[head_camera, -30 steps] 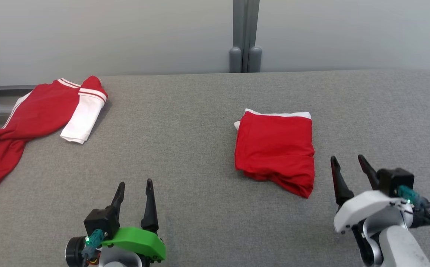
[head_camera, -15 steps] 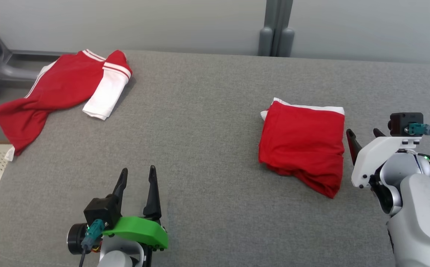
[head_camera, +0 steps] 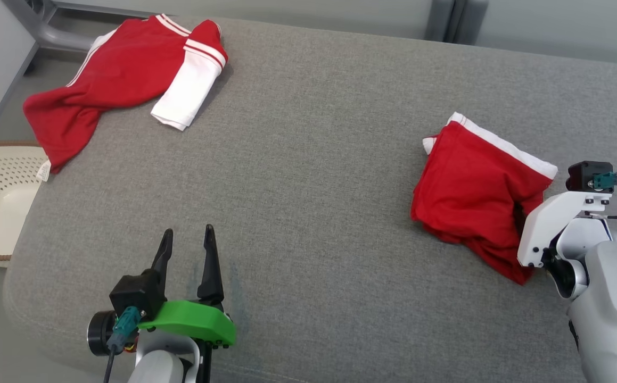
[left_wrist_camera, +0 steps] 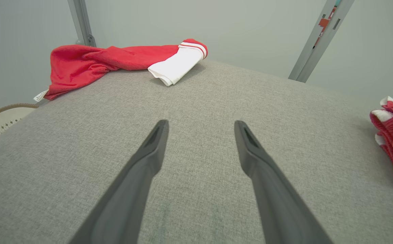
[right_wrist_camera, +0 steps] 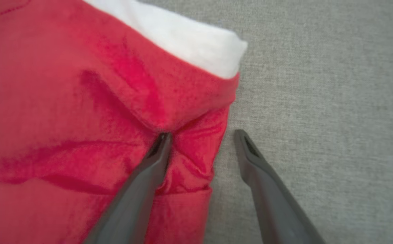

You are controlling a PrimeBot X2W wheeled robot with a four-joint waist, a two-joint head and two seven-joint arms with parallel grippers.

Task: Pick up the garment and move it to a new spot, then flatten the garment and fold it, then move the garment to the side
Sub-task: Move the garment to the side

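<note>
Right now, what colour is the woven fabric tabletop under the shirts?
The woven fabric tabletop is grey; left wrist view best.

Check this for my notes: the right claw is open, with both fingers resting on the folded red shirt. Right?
No. The right wrist view shows the right claw open, but one finger is on the folded red shirt; the other is over bare grey table.

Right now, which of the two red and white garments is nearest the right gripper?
The folded garment on the robot's right: the right gripper is open astride its edge. The loose garment lies sprawled at the far left corner.
</note>
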